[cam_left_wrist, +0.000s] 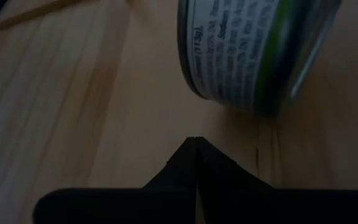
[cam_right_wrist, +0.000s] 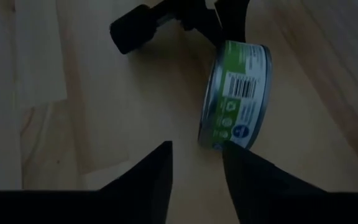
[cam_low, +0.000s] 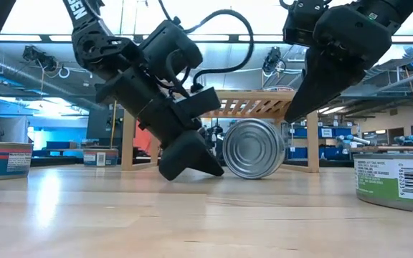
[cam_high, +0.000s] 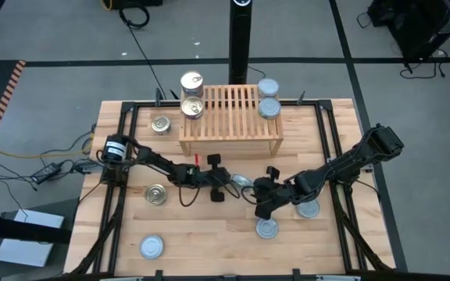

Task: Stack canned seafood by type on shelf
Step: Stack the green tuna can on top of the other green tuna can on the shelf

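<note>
A tin on its edge between two pincers, not yet gripped.

The green-labelled tin point(cam_low: 253, 148) stands on its rim on the worktop point(cam_high: 209, 234) in front of the shelf point(cam_high: 230, 117), plain silver end facing the low camera. The left pincer point(cam_low: 192, 161), pressed together, rests its tip beside it; the right pincer point(cam_right_wrist: 194, 165) hovers spread and empty. Next, I judge, the right must straddle and pinch the tin without rolling it.

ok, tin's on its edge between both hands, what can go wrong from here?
1. The tin on its edge stands on its rim with nothing gripping it, so it could roll or tip flat.
2. The left hand is shut, its tip beside the tin; a nudge may send it off.
3. The right hand is open with the tin just beyond its fingers; closing now could miss.
</note>
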Robot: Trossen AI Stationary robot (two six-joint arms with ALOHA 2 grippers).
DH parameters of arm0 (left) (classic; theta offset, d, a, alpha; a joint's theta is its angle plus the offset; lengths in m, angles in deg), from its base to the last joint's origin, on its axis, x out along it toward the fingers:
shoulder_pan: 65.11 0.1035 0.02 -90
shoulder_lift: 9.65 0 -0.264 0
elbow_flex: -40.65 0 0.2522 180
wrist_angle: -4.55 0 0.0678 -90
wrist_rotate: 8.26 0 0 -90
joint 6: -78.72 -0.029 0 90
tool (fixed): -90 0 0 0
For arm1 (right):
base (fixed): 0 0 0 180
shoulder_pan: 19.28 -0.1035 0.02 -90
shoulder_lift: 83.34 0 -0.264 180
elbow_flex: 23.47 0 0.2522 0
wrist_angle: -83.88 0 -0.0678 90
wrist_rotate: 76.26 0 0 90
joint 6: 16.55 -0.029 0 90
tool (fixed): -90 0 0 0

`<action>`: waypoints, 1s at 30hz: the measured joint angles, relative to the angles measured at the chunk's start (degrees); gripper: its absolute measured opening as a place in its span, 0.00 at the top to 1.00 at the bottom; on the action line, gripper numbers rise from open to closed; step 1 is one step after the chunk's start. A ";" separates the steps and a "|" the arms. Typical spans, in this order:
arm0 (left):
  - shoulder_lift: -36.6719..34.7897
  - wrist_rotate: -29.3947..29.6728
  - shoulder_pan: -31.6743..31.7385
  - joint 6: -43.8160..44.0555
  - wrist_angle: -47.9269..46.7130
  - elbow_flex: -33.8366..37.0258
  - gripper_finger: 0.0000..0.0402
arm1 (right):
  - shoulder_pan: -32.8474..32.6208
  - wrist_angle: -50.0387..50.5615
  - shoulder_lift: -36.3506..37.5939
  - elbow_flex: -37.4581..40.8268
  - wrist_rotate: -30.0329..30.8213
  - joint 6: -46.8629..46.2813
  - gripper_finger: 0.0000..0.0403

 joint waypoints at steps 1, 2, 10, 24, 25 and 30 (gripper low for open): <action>-0.64 -0.44 0.12 0.37 0.61 0.94 0.98 | 0.00 -0.13 0.00 0.00 0.03 0.00 0.61; -1.33 -0.79 0.17 1.00 1.12 2.00 0.98 | 0.00 -0.42 0.00 0.00 0.04 0.00 0.60; -8.18 -4.53 0.19 3.65 8.65 12.97 0.98 | 0.00 -0.62 0.02 -0.02 -0.40 -0.60 0.58; -10.70 -10.14 -1.29 7.62 24.64 22.85 0.98 | 1.34 0.10 0.07 -4.58 1.20 -0.93 0.54; -10.70 -10.14 -1.29 7.62 24.73 22.85 0.98 | 1.42 0.27 0.07 -4.87 1.68 -0.64 0.52; -10.70 -10.13 -1.29 7.62 24.84 22.80 0.98 | 1.60 2.02 -0.10 -5.04 1.86 0.24 0.39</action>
